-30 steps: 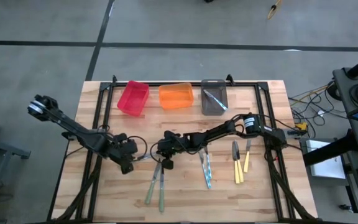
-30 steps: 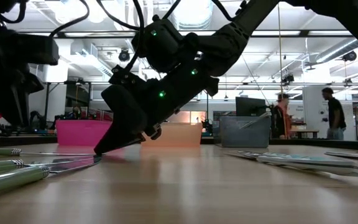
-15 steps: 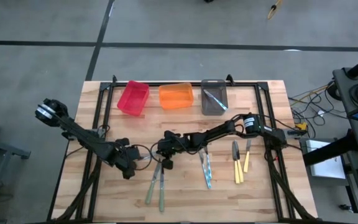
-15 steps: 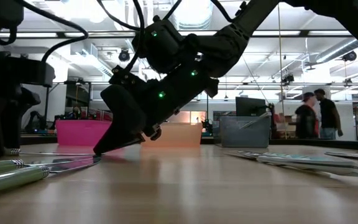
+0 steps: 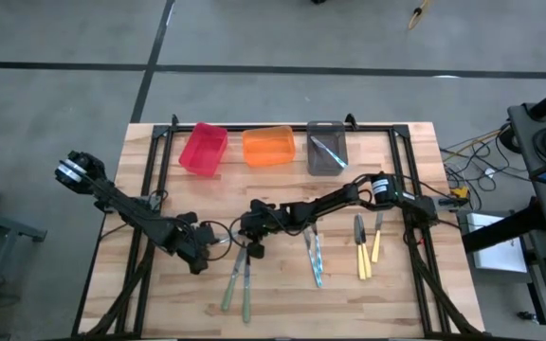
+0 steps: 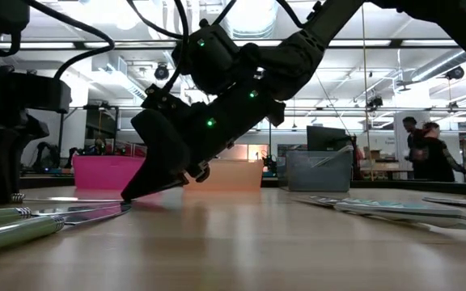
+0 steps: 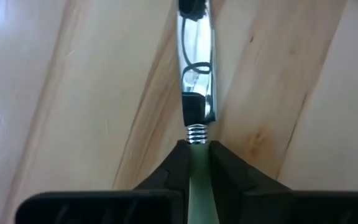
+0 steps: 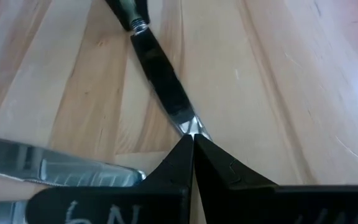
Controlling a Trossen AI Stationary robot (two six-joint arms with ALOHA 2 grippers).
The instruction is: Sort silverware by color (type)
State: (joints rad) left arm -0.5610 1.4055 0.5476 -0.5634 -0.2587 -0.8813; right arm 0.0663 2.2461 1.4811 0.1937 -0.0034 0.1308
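Two black jointed arms — looping black cables, green indicator lights, white lettering on right tool (image 8: 191, 162).

Light wooden slat table (image 5: 159, 298), black frame rails along its edges. Far edge: red bin (image 5: 203, 149), orange bin (image 5: 268, 146), grey bin (image 5: 326, 148) in a row, side by side. On the bare boards nearer the front: two green-handled utensils (image 5: 238, 281) lying close together, light blue-handled pieces (image 5: 314, 254) mid-table, pale yellow-handled pieces (image 5: 366, 248) just right of those.
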